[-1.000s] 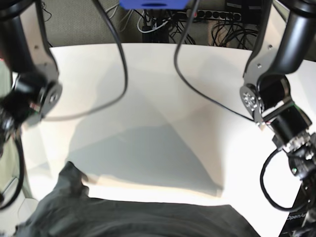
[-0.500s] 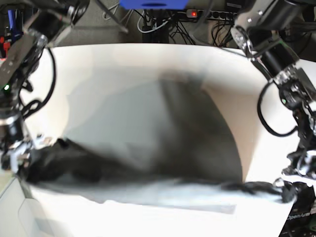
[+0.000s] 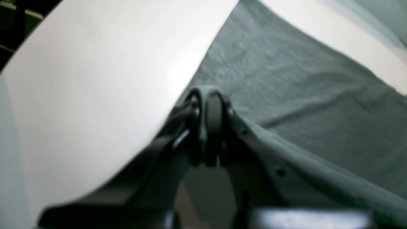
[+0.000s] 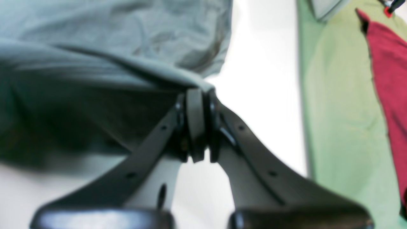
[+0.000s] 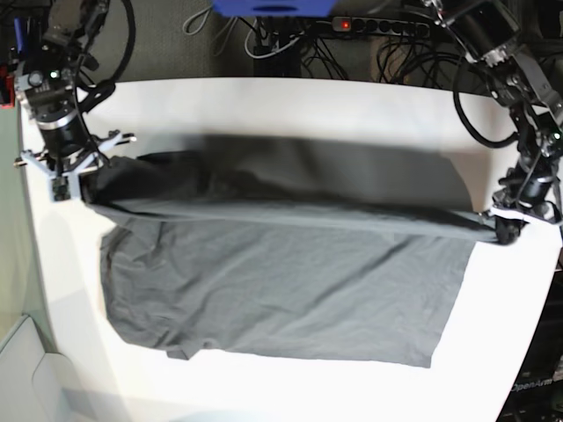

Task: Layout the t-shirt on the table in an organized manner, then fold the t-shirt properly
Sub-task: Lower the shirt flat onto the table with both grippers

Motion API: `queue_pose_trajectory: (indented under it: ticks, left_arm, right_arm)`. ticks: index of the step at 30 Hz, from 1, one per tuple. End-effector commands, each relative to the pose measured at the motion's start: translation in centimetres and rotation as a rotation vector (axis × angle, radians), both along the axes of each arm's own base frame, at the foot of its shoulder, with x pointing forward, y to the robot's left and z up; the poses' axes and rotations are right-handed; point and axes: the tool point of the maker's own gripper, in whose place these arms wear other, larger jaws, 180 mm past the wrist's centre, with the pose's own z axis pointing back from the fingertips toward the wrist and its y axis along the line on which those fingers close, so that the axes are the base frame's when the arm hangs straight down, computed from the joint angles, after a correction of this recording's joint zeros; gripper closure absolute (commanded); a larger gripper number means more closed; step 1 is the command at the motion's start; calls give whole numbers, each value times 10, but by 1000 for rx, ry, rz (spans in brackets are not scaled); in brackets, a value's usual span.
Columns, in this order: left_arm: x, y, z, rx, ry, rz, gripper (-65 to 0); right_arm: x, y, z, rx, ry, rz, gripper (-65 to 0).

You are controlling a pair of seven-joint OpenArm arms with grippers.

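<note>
Wrist views blurred; t-shirt (image 3: 286,82) cropped.

1. At twelve o'clock in my base view I see a blue box (image 5: 274,7).
2. Just right of it sits a power strip (image 5: 378,25) with a red light, tangled cables (image 5: 290,48) below.
3. My right wrist view shows green cloth (image 4: 343,111) at three o'clock, red cloth (image 4: 389,73) beside it.

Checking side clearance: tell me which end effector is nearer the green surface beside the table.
Right. Right end effector is beside the green surface; left end effector is across the table.
</note>
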Motion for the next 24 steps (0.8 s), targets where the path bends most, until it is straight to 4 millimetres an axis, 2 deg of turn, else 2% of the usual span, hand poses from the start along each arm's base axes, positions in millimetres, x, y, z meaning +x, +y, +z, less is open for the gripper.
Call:
queue_pose_trajectory:
  ticks: [1,5,9,13,17,19,24]
  left_arm:
    - [3,3,15,22,-50,-3,-2]
    - [-14,3,-6,16,30,-8,-2]
    - [-27,0,-24,6,144,-37,-2]
    - [-39,-5,-38,-15,247,-63,-2]
    - [-50,-7,-44,-13,288,-73,-2]
    - [-50,-2,-40,9,289,-74,-2]
    - [-63,7,-45,38,329,-75,-2]
  right_arm:
    - [0,2,9,2,-37,15,0]
    - [-15,3,-4,1,13,20,0]
    - [-21,2,-11,-5,52,14,0]
    - [-22,-12,-15,-58,125,3,0]
    - [-14,-23,-8,-108,154,5,0]
    - [-12,-24,-7,-145,180,55,0]
    - [-15,-53,-7,-214,288,-23,0]
